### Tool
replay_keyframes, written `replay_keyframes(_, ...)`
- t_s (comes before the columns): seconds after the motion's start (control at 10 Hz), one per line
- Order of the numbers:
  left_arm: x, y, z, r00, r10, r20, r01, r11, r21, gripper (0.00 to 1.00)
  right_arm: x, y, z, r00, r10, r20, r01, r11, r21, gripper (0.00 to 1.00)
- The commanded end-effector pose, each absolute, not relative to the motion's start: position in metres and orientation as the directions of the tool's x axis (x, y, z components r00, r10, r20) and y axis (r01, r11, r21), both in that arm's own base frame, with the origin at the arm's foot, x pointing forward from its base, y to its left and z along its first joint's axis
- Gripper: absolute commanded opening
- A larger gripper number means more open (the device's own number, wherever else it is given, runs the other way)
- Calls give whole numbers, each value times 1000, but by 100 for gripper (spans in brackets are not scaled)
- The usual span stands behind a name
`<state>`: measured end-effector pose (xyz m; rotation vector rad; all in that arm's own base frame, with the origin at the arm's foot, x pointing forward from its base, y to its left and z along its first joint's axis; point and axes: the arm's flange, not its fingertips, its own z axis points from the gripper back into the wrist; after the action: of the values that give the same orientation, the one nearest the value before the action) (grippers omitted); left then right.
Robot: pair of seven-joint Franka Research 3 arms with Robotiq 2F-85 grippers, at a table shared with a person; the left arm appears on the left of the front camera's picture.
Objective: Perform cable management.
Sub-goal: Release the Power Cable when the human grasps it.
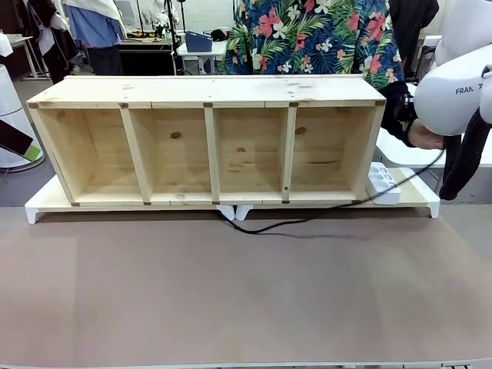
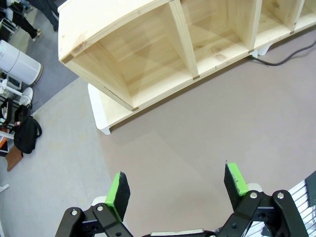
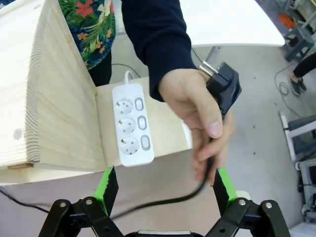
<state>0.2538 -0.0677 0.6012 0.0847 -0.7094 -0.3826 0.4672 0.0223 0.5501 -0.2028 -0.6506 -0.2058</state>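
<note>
The black cable (image 1: 307,218) runs along the table in front of the wooden shelf (image 1: 207,142), from under the shelf's middle toward the right. It is not plugged into the white power strip (image 3: 131,123), which lies on the shelf's base board beside the right end; the strip also shows in the front view (image 1: 382,182). A person's hand (image 3: 197,111) holds the black plug (image 3: 223,84) above my right gripper (image 3: 163,190), and the cord (image 3: 168,201) hangs between its open fingers. My left gripper (image 2: 178,190) hovers open over bare table, well short of the shelf.
The shelf (image 2: 168,44) has several open compartments and rests on a white base (image 1: 46,206). The person in a floral shirt (image 1: 315,34) stands behind it at the right. My right arm (image 1: 453,92) hangs over the table's right end. A brown mat (image 1: 246,292) covers the near table.
</note>
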Motion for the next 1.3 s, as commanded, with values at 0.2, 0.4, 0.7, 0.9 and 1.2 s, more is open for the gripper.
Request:
replay_keyframes(0.2, 254, -67, 602, 686, -380, 621, 321, 923, 211, 100, 468, 23, 548, 781, -124, 611, 251, 960, -126, 100)
replay_keyframes(0.4, 254, -67, 602, 686, -380, 621, 321, 923, 211, 100, 468, 23, 548, 781, -124, 611, 251, 960, -126, 100)
replay_keyframes(0.7, 254, -67, 602, 686, -380, 621, 321, 923, 211, 100, 468, 23, 548, 781, -124, 611, 251, 960, -126, 100)
replay_keyframes(0.9, 254, -67, 602, 686, -380, 621, 321, 923, 211, 100, 468, 23, 548, 781, -124, 611, 251, 960, -126, 100)
replay_keyframes(1.2, 254, -67, 602, 686, -380, 621, 321, 923, 211, 100, 468, 23, 548, 781, -124, 611, 251, 960, -126, 100)
